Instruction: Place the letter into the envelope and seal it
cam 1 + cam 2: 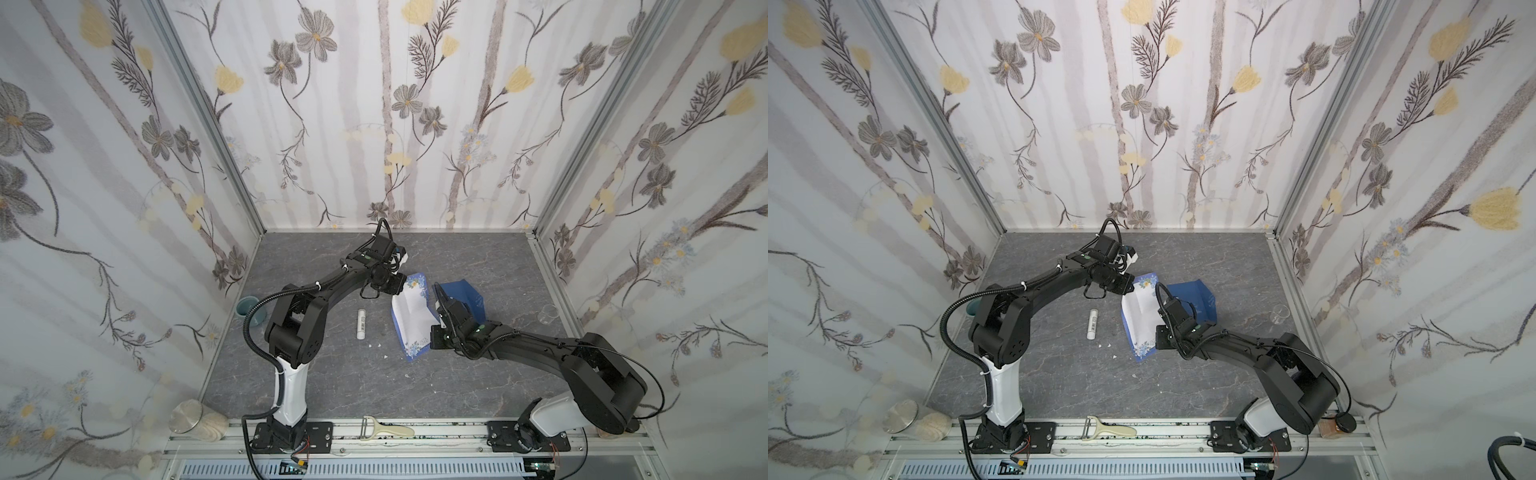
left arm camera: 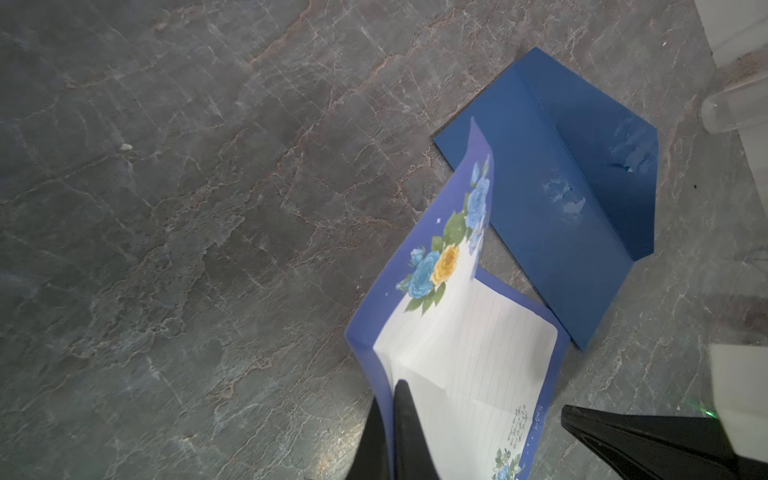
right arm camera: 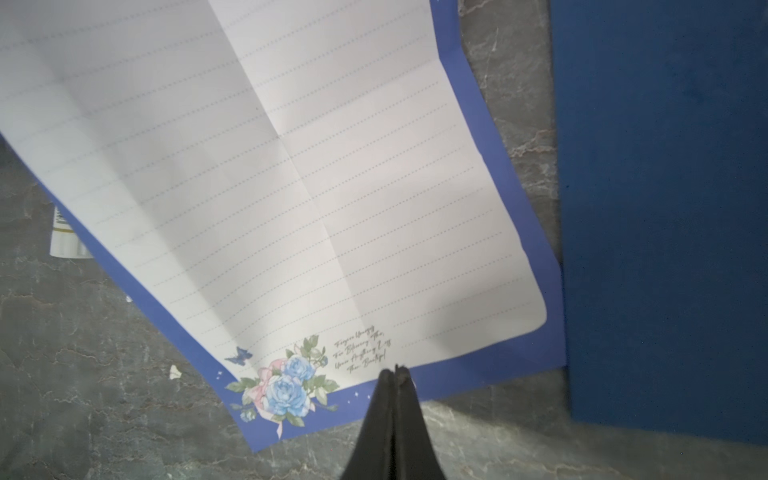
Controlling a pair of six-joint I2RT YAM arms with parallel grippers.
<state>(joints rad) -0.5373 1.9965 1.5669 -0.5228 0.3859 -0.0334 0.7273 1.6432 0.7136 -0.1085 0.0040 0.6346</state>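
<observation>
The letter (image 1: 409, 316), lined white paper with a blue border and flower corners, is held partly off the table, creased and bowed, by my left gripper. My left gripper (image 2: 390, 392) is shut on its long blue edge near the far flower corner; it shows in both top views (image 1: 397, 291). My right gripper (image 3: 395, 370) is shut above the short edge beside the printed verse and rose corner, and shows in a top view (image 1: 437, 316). The dark blue envelope (image 1: 465, 295) lies on the table just right of the letter, its flap (image 2: 602, 137) raised open, with pale marks inside.
A white glue stick (image 1: 361, 324) lies left of the letter, with small white scraps (image 1: 378, 345) near it. A teal cup (image 1: 245, 309) stands by the left wall and a clear beaker (image 1: 548, 313) by the right wall. A peeler (image 1: 382, 430) and a jar (image 1: 195, 422) lie at the front rail.
</observation>
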